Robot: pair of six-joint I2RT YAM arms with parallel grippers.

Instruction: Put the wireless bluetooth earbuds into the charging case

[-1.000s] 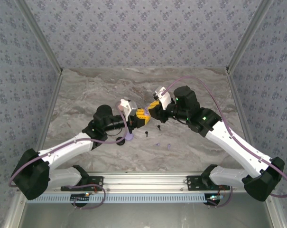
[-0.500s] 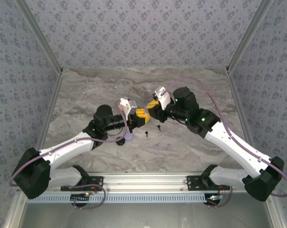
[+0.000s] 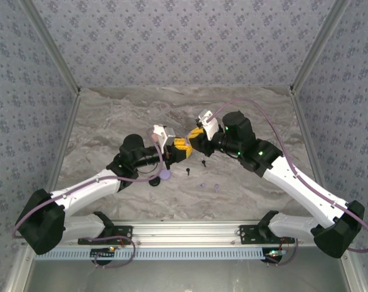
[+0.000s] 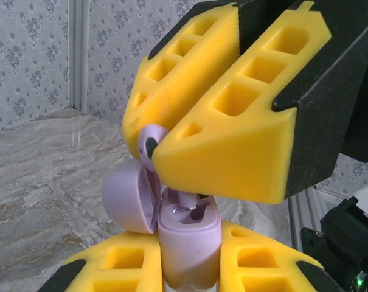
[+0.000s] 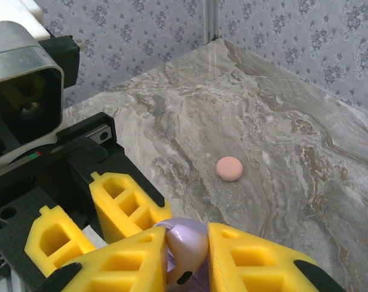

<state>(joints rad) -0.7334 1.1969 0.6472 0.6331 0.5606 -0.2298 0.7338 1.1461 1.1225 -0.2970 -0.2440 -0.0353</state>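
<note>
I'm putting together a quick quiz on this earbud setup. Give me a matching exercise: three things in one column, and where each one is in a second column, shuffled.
Things:
1. lavender charging case
2. lavender earbud
3. pink disc

Places:
A. lying loose on the marble table
B. pinched in the right gripper
C. held in the left gripper, lid open

Pairs: 1-C, 2-B, 3-A

Marble table (image 3: 111, 121) — black earbuds (image 3: 188, 170), lavender earbuds (image 3: 216, 187), lavender disc (image 3: 165, 174), pink disc (image 5: 229, 168) on it.
</note>
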